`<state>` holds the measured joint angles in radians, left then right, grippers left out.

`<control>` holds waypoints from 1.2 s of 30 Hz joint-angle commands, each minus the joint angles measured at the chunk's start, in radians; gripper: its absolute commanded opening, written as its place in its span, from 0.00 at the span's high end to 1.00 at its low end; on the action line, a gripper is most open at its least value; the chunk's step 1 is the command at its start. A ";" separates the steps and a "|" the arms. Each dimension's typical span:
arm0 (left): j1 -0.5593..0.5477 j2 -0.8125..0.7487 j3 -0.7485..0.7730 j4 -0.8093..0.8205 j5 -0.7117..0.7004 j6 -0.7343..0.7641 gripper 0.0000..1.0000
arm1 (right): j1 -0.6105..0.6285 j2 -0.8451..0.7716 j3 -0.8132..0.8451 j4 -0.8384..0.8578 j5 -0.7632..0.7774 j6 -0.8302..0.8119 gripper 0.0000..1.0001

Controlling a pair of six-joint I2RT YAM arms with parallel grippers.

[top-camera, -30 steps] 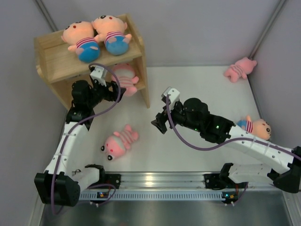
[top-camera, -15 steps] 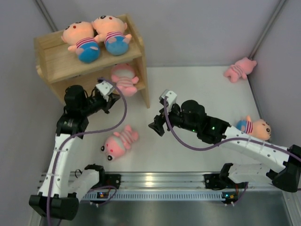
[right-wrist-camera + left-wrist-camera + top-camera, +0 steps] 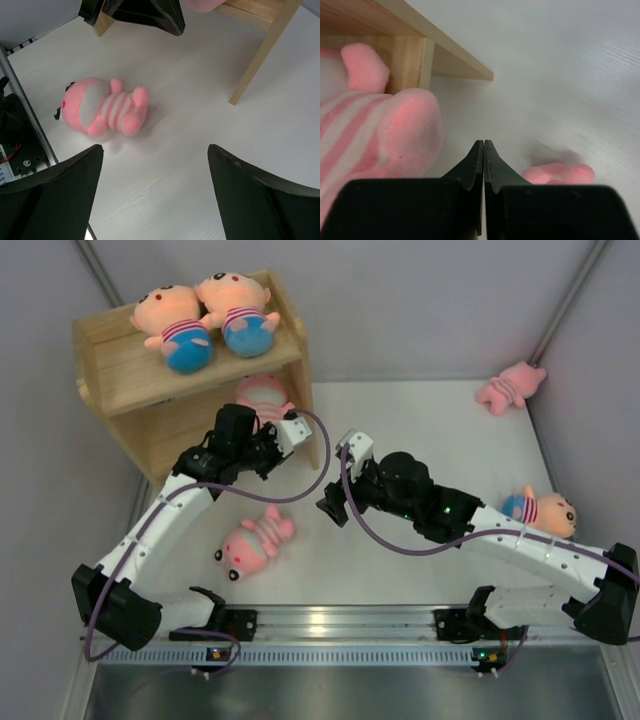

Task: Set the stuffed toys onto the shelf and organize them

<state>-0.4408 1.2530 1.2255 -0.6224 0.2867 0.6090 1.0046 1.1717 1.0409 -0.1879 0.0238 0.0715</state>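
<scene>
Left gripper (image 3: 483, 143) pressed together, right gripper (image 3: 152, 150) spread — shelf (image 3: 120, 368) holds two dolls (image 3: 170, 318) on top; pig (image 3: 262, 400) seemingly below.

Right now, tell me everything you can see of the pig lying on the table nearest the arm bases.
The pig is a soft pink plush with a big round head, a white patch on its front, a pink-and-white striped body and stubby pink limbs. Small dark marks show at the head. It lies flat on the white table, head toward the arm bases, feet toward the shelf. Only the table touches it; the open right gripper is apart from it.
</scene>
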 commanded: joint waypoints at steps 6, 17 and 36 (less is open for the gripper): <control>0.001 0.069 0.055 0.133 -0.135 0.069 1.00 | -0.012 -0.007 0.030 0.021 0.036 -0.019 0.14; 0.030 0.171 0.147 0.239 -0.153 0.028 1.00 | -0.014 -0.046 0.010 0.005 0.045 -0.004 0.15; 0.031 -0.496 -0.069 -0.319 -0.038 -0.129 0.61 | -0.041 0.340 0.088 0.179 -0.208 0.070 0.06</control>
<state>-0.4110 0.8604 1.1835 -0.8291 0.2970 0.5400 0.9886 1.4391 1.0271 -0.0952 -0.0765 0.1474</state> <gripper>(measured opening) 0.349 0.940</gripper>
